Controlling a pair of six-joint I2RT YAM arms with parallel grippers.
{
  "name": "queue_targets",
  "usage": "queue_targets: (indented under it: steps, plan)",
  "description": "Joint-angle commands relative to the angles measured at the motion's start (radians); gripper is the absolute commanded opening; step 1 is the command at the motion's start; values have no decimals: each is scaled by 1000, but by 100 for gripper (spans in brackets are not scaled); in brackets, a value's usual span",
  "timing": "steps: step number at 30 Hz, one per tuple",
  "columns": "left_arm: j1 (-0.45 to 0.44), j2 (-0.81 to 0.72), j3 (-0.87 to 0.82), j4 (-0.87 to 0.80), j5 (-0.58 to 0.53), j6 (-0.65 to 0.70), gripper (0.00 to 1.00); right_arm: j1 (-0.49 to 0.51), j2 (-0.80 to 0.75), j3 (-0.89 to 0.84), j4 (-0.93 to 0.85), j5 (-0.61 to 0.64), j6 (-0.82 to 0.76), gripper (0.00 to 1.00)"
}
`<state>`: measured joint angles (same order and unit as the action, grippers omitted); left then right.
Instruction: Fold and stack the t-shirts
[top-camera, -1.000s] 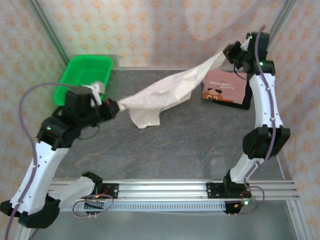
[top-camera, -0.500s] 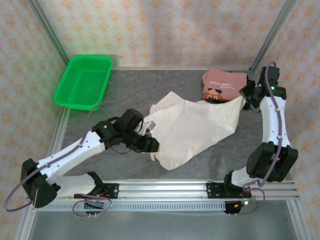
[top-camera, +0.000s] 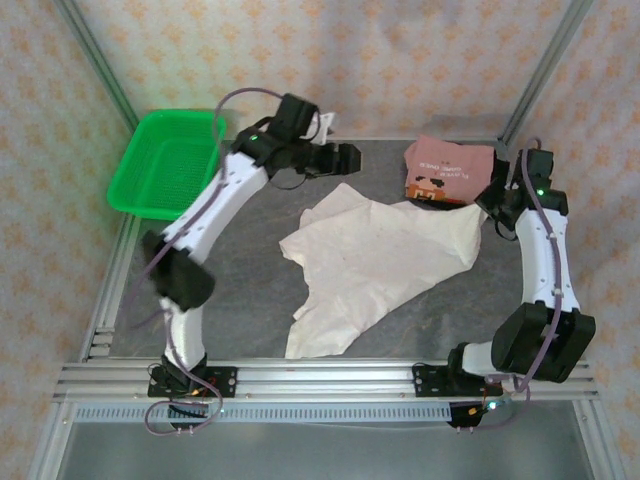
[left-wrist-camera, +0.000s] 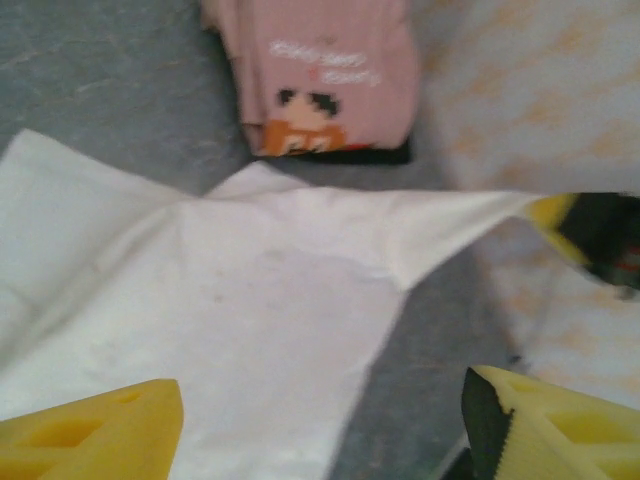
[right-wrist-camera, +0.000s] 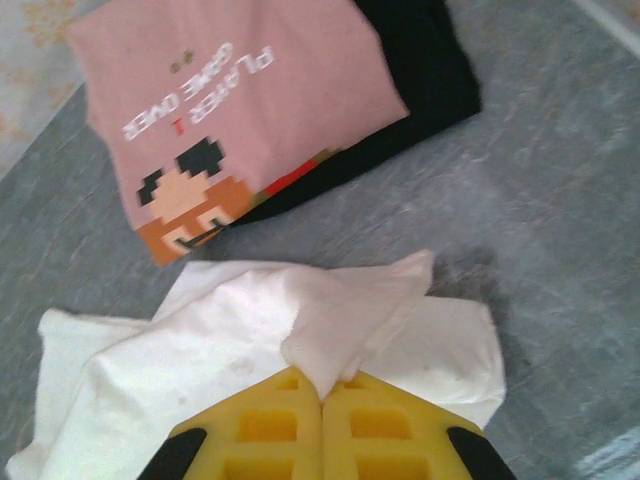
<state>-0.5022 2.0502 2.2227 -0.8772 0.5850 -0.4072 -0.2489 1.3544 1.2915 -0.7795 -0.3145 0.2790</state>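
The cream-white t-shirt (top-camera: 385, 255) lies spread and crumpled on the grey table (top-camera: 240, 300). My right gripper (top-camera: 489, 213) holds the shirt's right corner up above the table. In the right wrist view its yellow fingers (right-wrist-camera: 322, 400) are shut on a pinch of white cloth (right-wrist-camera: 350, 320). My left gripper (top-camera: 348, 158) hovers at the far middle, above the shirt's top edge. Its fingers (left-wrist-camera: 90, 430) stand open and apart over the white t-shirt (left-wrist-camera: 250, 300), holding nothing. A folded pink printed t-shirt (top-camera: 448, 168) (right-wrist-camera: 230, 110) rests on a folded black t-shirt (right-wrist-camera: 430, 70) at the far right.
A green mesh basket (top-camera: 165, 160) sits at the far left corner with nothing in it. Frame posts (top-camera: 95, 60) rise at both back corners before a patterned wall. Bare table lies left of the white shirt and along the near rail.
The white shirt, stretched in the air between both grippers, came down and now lies spread. My left gripper let go, opened and swung to the far middle. My right gripper lowered, still shut.
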Motion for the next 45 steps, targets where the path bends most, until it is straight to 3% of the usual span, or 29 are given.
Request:
queue_targets:
  steps: [1, 7, 17, 27, 33, 41, 45]
  plan:
    - [15, 237, 187, -249, -115, 178, 67, 43, -41, -17, 18, -76, -29, 0]
    - [22, 425, 262, -183, -260, 150, 62, 105, -73, -52, 5, -128, -6, 0]
    - [22, 510, 271, -47, -465, 66, 62, 171, -130, -117, -3, -164, 34, 0]
    - [22, 626, 392, 10, -504, 35, 66, 176, -165, -181, -7, -194, 61, 0]
    - [16, 672, 399, 88, -472, -17, 66, 191, -211, -209, -12, -212, 69, 0]
    - [-43, 718, 418, 76, -592, 31, 65, 193, -233, -233, -11, -236, 72, 0]
    - [-67, 746, 417, 3, -669, 34, 56, 192, -239, -227, -20, -243, 63, 0]
